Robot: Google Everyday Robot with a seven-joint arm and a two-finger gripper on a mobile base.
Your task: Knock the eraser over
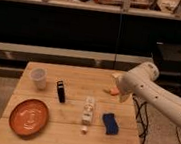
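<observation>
Fingers [114, 90] spread, far from eraser [60, 91], bottle [88, 110] nearer

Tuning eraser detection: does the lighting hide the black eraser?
Camera view: dim warm light; the eraser stands dark but distinct on the pale table; the shelving behind falls into deep shadow; the gripper hangs near the table's right rear corner, partly hidden by the arm.
</observation>
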